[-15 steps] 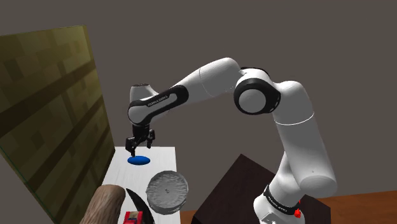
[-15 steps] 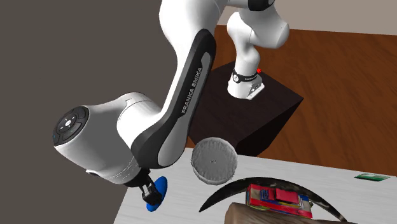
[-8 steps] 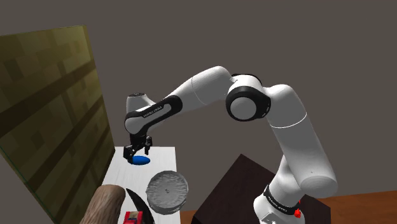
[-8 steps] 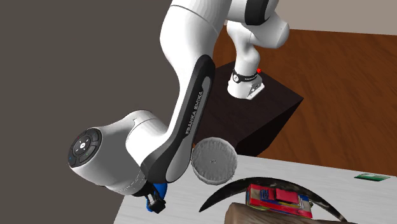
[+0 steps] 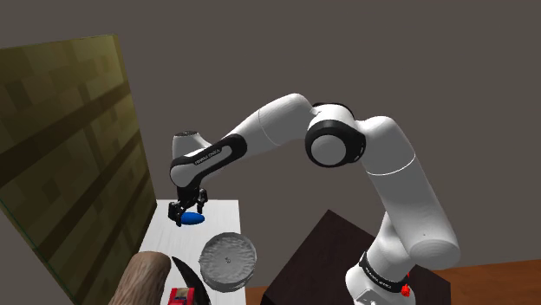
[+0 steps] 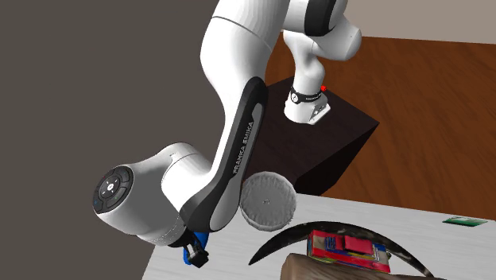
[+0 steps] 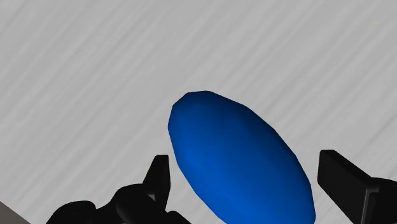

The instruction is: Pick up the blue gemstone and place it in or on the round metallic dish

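Blue smooth oval gemstone (image 7: 242, 162) lies flat on the pale grey streaked tabletop (image 7: 95, 63). In the shoulder view it is left of centre, just up-frame of the round grey ribbed metallic dish (image 5: 229, 260) and apart from it. All-black 2-finger gripper (image 5: 187, 208) sits low over the stone, spread wide: the wrist view has 1 finger either side of the gem with tabletop showing in both gaps, so nothing is gripped. Progress, my read: approach and straddle are done; closing, lift, carry to the dish and release are all left. Nothing in the dish that I can see. View differences: the wrist view gives the finger-to-stone gaps and shows the gem's long axis slanting across the line between the fingers, detail the 2 exterior views don't resolve. The shoulder view gives the gem-to-dish layout and the brown wooden plank panel (image 5: 61, 130) at frame left. In the second exterior view the black gripper covers most of the gem, leaving a blue sliver low and left of centre, but it adds the red package (image 6: 346, 244) low and right of centre and the dark box stand (image 6: 334, 139) right of centre.
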`<state>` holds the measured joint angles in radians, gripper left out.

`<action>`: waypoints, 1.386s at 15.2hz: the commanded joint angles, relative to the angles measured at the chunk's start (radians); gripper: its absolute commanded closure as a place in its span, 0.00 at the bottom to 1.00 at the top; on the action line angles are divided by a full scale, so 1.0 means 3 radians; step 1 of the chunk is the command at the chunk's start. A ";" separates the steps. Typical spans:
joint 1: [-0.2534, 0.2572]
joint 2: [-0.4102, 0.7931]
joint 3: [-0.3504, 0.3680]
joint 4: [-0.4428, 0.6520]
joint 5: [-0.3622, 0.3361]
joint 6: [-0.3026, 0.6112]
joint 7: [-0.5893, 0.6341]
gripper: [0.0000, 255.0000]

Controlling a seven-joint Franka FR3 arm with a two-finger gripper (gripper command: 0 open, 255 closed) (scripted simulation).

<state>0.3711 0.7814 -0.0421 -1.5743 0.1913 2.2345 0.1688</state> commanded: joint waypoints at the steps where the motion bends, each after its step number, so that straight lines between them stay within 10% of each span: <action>1: 0.0000 0.0000 0.0000 0.0000 0.0000 0.0000 0.0000 0.00; 2: 0.0000 0.0000 0.0000 0.0000 0.0000 0.0000 0.0000 1.00; 21: 0.0012 -0.0306 -0.0023 -0.0035 -0.0032 -0.0269 0.0044 1.00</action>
<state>0.3728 0.6978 -0.0488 -1.5843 0.1825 2.1615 0.1791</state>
